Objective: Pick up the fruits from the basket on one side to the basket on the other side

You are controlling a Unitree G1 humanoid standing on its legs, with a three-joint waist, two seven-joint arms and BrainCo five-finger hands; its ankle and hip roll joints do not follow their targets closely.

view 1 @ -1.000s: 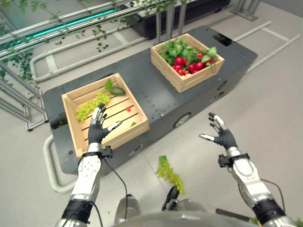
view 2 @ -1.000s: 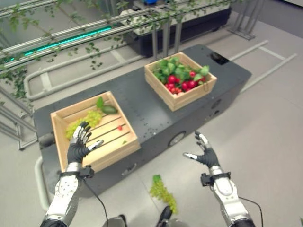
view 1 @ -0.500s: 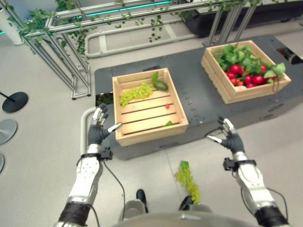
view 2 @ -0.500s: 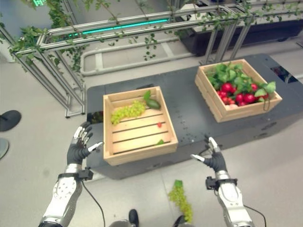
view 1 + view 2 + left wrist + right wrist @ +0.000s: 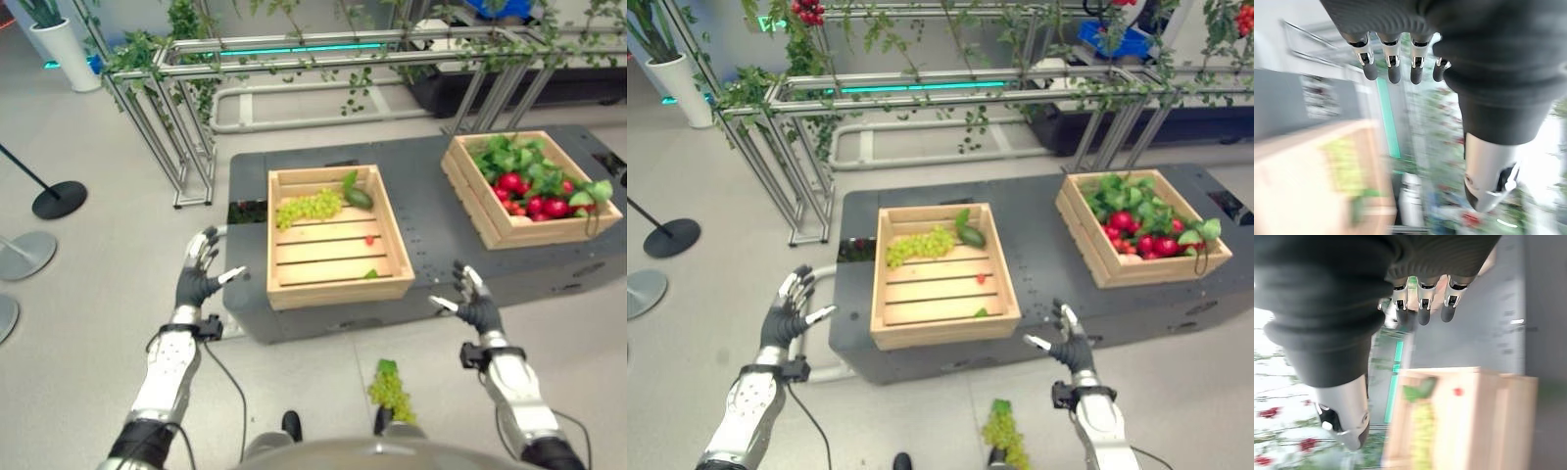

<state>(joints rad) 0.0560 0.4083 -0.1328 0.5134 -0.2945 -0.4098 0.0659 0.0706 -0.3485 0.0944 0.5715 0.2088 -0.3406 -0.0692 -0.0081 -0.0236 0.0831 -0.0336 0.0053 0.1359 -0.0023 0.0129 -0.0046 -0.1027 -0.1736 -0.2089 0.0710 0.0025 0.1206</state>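
Bright, even indoor light with soft shadows; both wrist views smeared, probably by motion blur.

You've got both hands raised, fingers spread and empty: left hand (image 5: 199, 280) off the platform's (image 5: 431, 211) left edge, right hand (image 5: 474, 305) at its front edge. Left crate (image 5: 335, 238) holds green grapes (image 5: 308, 207); right crate (image 5: 530, 188) brims with red fruit (image 5: 534, 194).

A dark grey platform (image 5: 431, 211) carries two wooden crates (image 5: 333, 240) (image 5: 529, 191) well apart; green grapes (image 5: 392, 390) lie on the floor (image 5: 88, 323).
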